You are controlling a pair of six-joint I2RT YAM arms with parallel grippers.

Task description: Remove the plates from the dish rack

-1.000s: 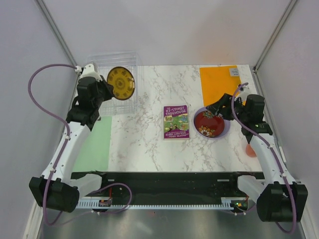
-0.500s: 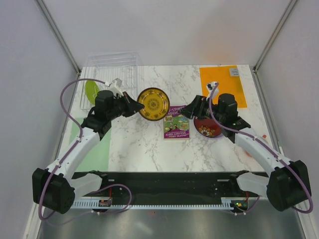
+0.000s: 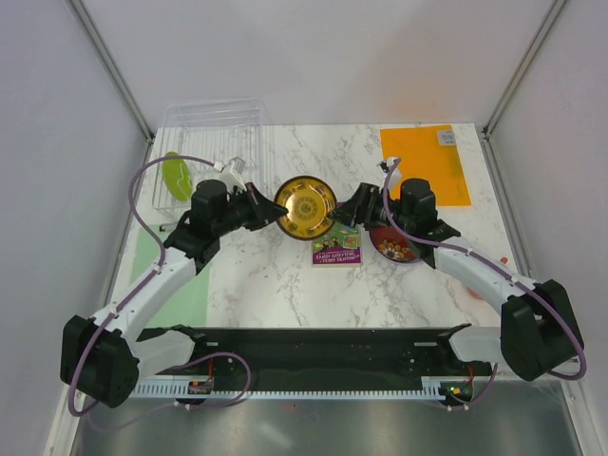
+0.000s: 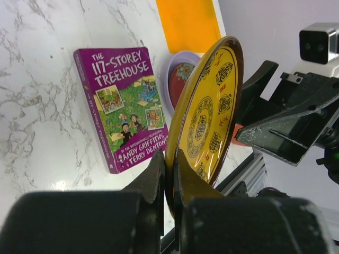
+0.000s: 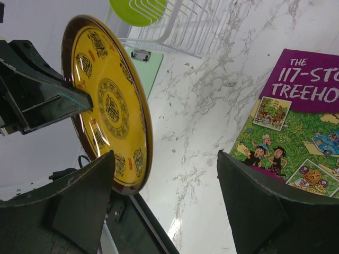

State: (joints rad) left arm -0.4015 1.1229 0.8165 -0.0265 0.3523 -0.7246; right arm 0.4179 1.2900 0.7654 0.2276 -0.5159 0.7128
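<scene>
Worktop (image 3: 275, 275): white marble pattern, with both arms reaching in from the near edge.
Green mat (image 3: 180, 275): lies flat along the left edge, in the near half.
Rack (image 3: 217, 142): clear plastic, set at the far left corner. The right wrist view shows its upright ribs (image 5: 180, 26).
Lime plate (image 3: 175, 176): stands on edge between the ribs at the rack's left near part. It is the only plate seen in the rack.
Left pincer (image 4: 170, 169): closed on the rim of the yellow plate, one finger on each face. It sits over the worktop's middle, left of centre.
Yellow plate (image 3: 305, 206): out of the rack and held roughly flat above the middle of the worktop, over the book's far left part. The patterned face is turned up.
Book (image 3: 336, 245): purple cover, lying flat near the centre of the worktop, between the two arms.
Right pincer (image 5: 165, 159): wide open, gripping nothing. It faces the left one across the plate, and the plate's free rim lies between the jaws, close to one finger. Contact cannot be determined.
Red plate (image 4: 181, 79): out of the rack, lying flat on the lavender plate, just right of the book and partly under the right arm.
Lavender plate (image 4: 183, 55): flat on the worktop, right of centre, with only its rim showing around the red plate.
Orange mat (image 3: 423, 161): lies flat at the far right corner.
</scene>
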